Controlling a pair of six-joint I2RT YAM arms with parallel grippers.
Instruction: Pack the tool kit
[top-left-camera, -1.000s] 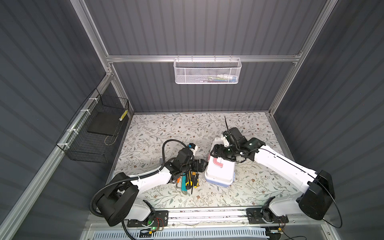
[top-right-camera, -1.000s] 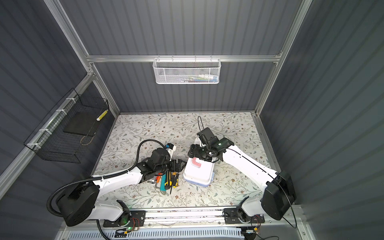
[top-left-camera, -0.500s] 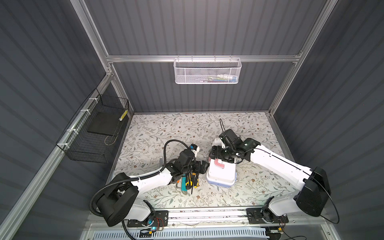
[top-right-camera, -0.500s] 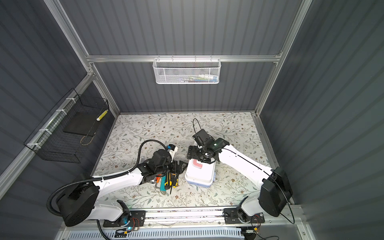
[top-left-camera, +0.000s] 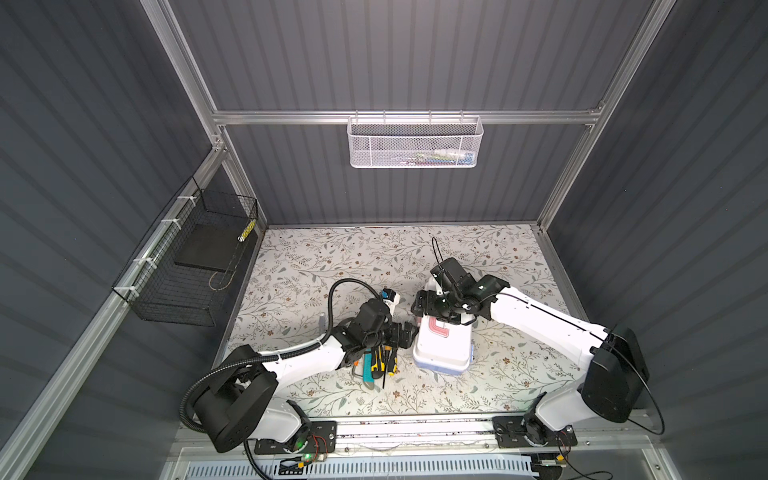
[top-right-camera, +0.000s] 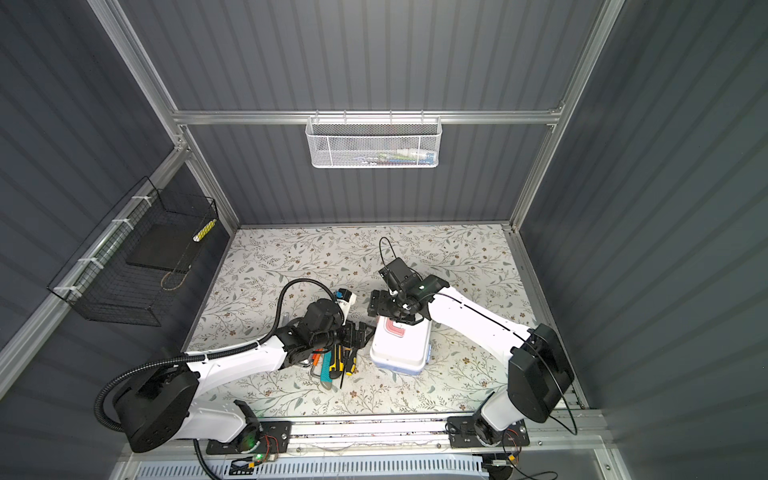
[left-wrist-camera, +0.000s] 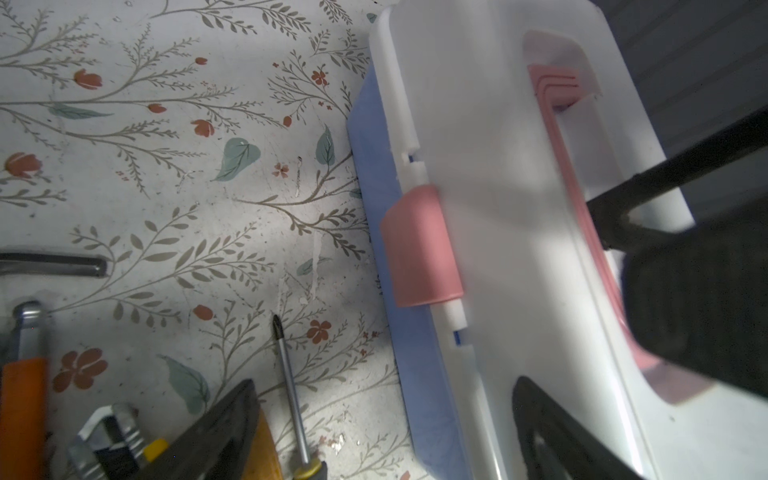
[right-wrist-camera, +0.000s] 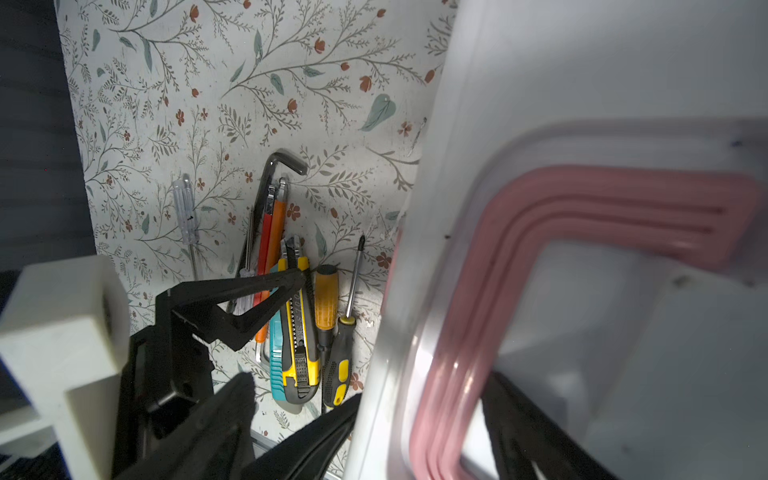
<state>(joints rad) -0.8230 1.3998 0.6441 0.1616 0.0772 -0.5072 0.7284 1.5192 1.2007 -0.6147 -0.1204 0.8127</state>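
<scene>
The small rectangular plastic tool box (top-left-camera: 442, 353) sits near the front of the floral surface (top-left-camera: 332, 257), its white lid shut on a light-blue base, with a pink handle (top-left-camera: 436, 327) and a pink latch (left-wrist-camera: 419, 245). Loose knives, screwdrivers and a hex key (top-left-camera: 376, 365) lie just beside it. The left hand (top-left-camera: 409, 332) is spread at the latch side. The right hand (top-left-camera: 422, 307), also spread, straddles the lid's edge by the handle. Farther off, a black wire basket (top-left-camera: 183, 266) holds a dark flat slab (top-left-camera: 203, 249). A white mesh basket (top-left-camera: 415, 141) on the back wall holds items too small to identify.

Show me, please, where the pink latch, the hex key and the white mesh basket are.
pink latch (left-wrist-camera: 419, 245): left wrist view, its middle.
hex key (right-wrist-camera: 289, 161): right wrist view, its short arm.
white mesh basket (top-left-camera: 415, 145): in a top view, its front wall.
</scene>
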